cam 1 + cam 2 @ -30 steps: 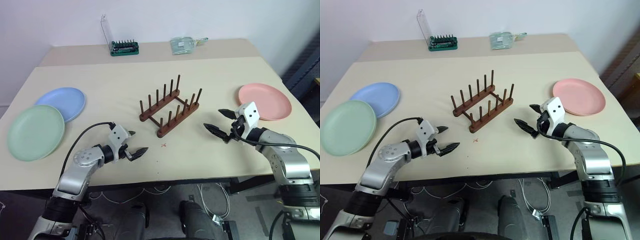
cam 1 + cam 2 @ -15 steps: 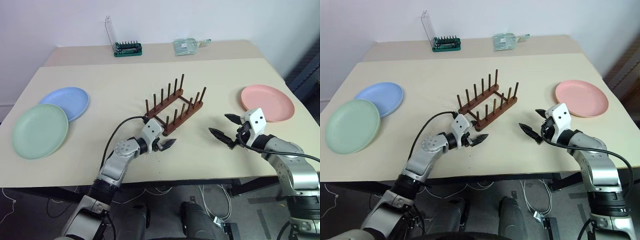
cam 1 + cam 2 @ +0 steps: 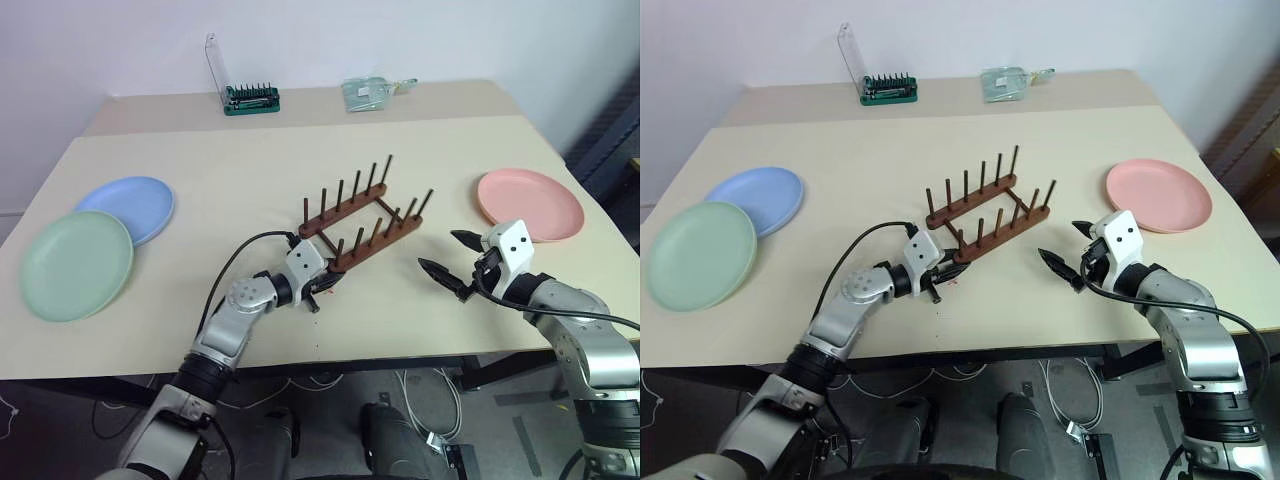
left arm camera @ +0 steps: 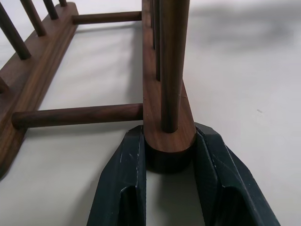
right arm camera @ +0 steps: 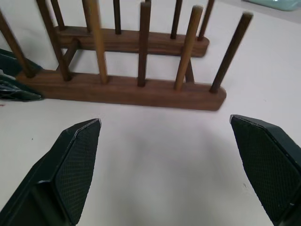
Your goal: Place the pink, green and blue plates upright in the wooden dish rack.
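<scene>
The wooden dish rack (image 3: pixel 365 225) stands mid-table with nothing between its pegs. My left gripper (image 3: pixel 322 283) is shut on the near end of its front rail (image 4: pixel 167 141), one finger (image 4: pixel 123 188) on each side. My right gripper (image 3: pixel 440 252) hovers open just right of the rack, which its wrist view shows ahead (image 5: pixel 122 89). The pink plate (image 3: pixel 530 203) lies flat at the right. The blue plate (image 3: pixel 130 207) lies flat at the left, with the green plate (image 3: pixel 78 263) overlapping its near edge.
A green-based holder with a clear panel (image 3: pixel 248 98) and a clear bag (image 3: pixel 372 92) sit at the back of the table (image 3: pixel 230 180). The table's front edge runs just below both grippers.
My left gripper moved right to the rack's near end and closed on the front rail. The rack has turned slightly, lying flatter across the table. The right gripper stayed open and moved only slightly.
</scene>
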Robot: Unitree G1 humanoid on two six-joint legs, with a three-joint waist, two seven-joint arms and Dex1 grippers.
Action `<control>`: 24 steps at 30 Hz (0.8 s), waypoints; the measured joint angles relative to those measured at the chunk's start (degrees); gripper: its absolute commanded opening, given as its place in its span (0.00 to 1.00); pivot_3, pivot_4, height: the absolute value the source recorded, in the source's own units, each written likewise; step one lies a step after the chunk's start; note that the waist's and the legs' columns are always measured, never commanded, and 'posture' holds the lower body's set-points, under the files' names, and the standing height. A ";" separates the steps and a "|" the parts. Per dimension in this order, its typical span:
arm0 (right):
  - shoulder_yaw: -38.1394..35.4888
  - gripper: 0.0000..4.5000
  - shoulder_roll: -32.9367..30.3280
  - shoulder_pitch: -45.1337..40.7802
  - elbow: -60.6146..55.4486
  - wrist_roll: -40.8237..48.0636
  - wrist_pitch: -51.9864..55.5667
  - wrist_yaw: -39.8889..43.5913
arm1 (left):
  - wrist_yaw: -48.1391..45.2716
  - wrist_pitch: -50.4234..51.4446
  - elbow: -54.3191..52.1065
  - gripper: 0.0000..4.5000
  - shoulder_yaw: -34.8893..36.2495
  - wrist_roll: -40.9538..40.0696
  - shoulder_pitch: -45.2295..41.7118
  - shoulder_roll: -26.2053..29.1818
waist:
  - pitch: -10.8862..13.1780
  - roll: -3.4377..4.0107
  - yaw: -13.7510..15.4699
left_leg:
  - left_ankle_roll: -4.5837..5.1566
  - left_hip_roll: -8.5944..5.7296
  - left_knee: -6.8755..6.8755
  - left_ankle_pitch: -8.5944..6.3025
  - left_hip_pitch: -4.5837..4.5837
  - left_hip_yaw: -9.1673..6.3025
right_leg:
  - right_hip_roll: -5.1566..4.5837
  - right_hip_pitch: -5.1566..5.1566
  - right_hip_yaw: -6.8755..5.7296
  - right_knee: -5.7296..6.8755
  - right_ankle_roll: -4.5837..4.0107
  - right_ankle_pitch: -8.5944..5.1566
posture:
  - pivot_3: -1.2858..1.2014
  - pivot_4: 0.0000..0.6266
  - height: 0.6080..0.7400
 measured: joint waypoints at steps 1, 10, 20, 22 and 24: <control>0.06 1.00 0.02 0.20 0.00 -0.04 0.01 -0.09 | -3.06 -1.12 1.61 0.17 0.03 -1.00 -1.12 1.28 | 0.00 0.00 0.00 | 0.00 0.02 0.00 0.00 0.00 -0.01 | 0.02 -0.01 0.00 0.01 0.00 0.00 | 0.52 0.24 1.00; 0.11 1.00 0.25 0.71 -0.16 -0.10 -0.03 -1.03 | -18.24 -15.22 20.38 0.28 -0.50 -1.43 -11.75 4.55 | 0.00 -0.04 0.30 | 0.02 -0.02 0.04 -0.01 -0.04 -0.01 | -0.02 0.01 0.00 -0.03 0.01 0.00 | 0.52 0.24 1.00; -0.15 0.88 -0.98 3.83 -0.64 -1.11 0.08 -1.22 | -16.42 -12.23 18.98 1.00 2.70 -1.35 -9.95 6.05 | -0.04 0.00 -0.18 | 0.16 0.01 -0.03 -0.09 0.18 0.00 | 0.00 0.13 0.01 0.02 0.03 -0.01 | 0.52 0.24 1.00; -0.06 0.71 -2.26 4.35 -0.62 -1.51 0.36 -0.48 | -15.77 -10.75 15.35 0.86 3.53 -1.80 -6.87 7.03 | -0.04 0.00 -0.23 | 0.23 0.03 -0.11 -0.14 0.47 0.03 | 0.00 0.37 0.03 -0.01 0.05 -0.03 | 0.52 0.24 1.00; 0.17 0.49 -3.51 4.50 -0.62 -1.74 0.47 0.84 | -15.91 -7.35 8.60 0.70 4.77 -3.29 -1.89 9.51 | -0.07 0.00 -0.65 | 0.37 0.11 -0.16 -0.23 0.63 0.07 | 0.03 0.48 0.03 -0.02 0.01 -0.10 | 0.52 0.24 1.00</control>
